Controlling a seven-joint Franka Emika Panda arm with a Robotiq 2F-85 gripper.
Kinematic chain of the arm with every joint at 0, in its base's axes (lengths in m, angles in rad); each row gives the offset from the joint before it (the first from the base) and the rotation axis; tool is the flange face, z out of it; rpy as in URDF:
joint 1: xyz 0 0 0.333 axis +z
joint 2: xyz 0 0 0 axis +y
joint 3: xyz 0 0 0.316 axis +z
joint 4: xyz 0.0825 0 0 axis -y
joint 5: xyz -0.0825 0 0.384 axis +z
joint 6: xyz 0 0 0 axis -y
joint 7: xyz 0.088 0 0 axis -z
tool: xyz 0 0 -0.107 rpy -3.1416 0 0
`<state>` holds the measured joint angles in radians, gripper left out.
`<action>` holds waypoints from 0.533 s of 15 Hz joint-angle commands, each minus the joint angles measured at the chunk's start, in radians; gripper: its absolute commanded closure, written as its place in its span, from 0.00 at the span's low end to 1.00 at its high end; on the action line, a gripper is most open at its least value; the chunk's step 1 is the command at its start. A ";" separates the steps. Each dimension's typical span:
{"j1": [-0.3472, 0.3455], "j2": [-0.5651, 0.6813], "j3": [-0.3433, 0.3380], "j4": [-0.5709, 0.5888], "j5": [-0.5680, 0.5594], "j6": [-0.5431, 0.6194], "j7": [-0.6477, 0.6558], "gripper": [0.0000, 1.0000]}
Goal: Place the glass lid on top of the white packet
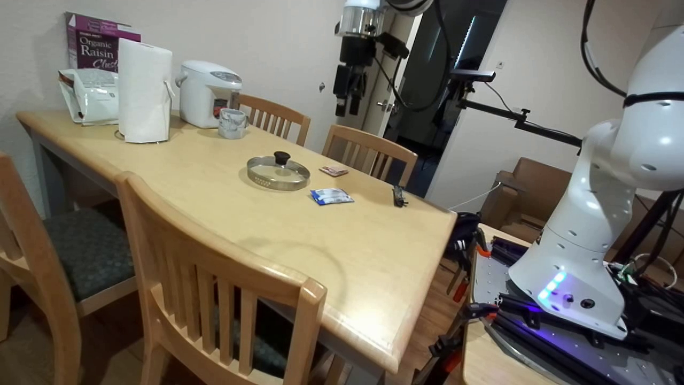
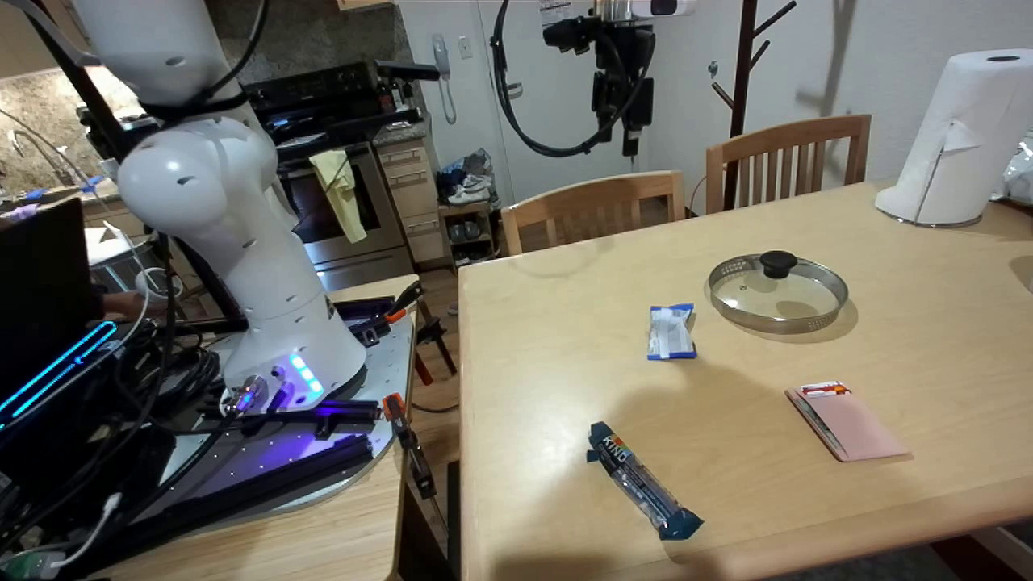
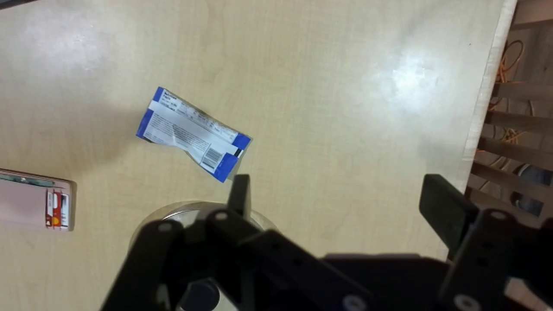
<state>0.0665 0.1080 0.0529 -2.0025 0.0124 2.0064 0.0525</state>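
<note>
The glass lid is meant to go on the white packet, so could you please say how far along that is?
Done: no step of the placing shows; the glass lid lies on the table, beside and apart from the white packet. In hand: nothing; the fingers stand open and empty above the table. Left: all of it, likely gripping the lid by its knob, lifting it and setting it on the packet.

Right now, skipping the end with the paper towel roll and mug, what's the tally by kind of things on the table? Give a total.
Pan lids: 1 (glass lid)
Wrapped packs: 2 (white packet, dark KIND bar)
Card holders: 1 (pink card holder)
Total: 4
</note>
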 commanded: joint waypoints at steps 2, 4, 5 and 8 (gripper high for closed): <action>-0.005 0.015 0.003 0.025 0.035 -0.011 -0.010 0.00; -0.007 0.014 0.004 0.018 0.056 0.026 -0.032 0.00; -0.001 0.001 0.002 0.002 0.016 0.012 -0.002 0.00; -0.002 0.001 0.002 0.002 0.030 0.016 -0.004 0.00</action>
<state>0.0666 0.1090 0.0529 -2.0022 0.0432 2.0247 0.0480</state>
